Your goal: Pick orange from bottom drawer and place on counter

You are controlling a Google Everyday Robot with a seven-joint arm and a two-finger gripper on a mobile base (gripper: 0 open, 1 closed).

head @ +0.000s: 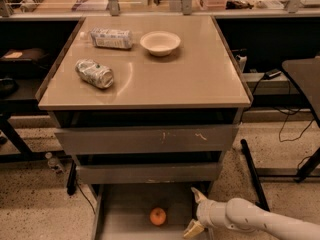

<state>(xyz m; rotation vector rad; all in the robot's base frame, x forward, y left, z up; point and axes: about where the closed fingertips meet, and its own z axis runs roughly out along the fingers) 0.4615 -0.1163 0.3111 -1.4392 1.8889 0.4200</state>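
At the frame's bottom edge, the gripper (196,212) sits in the open bottom drawer (122,209), fingers spread apart.
The orange (158,216) lies on the drawer floor just left of the gripper, untouched; the counter (170,81) above carries a white bowl (160,42), a crushed can (94,73) and a bottle (112,38).

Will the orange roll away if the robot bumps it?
Probably, yes: the orange is round and lies loose on the flat floor of the bottom drawer, so a nudge could roll it. The drawer's side walls would likely stop it. The gripper, open just right of it, will probably find it firm rather than floppy.
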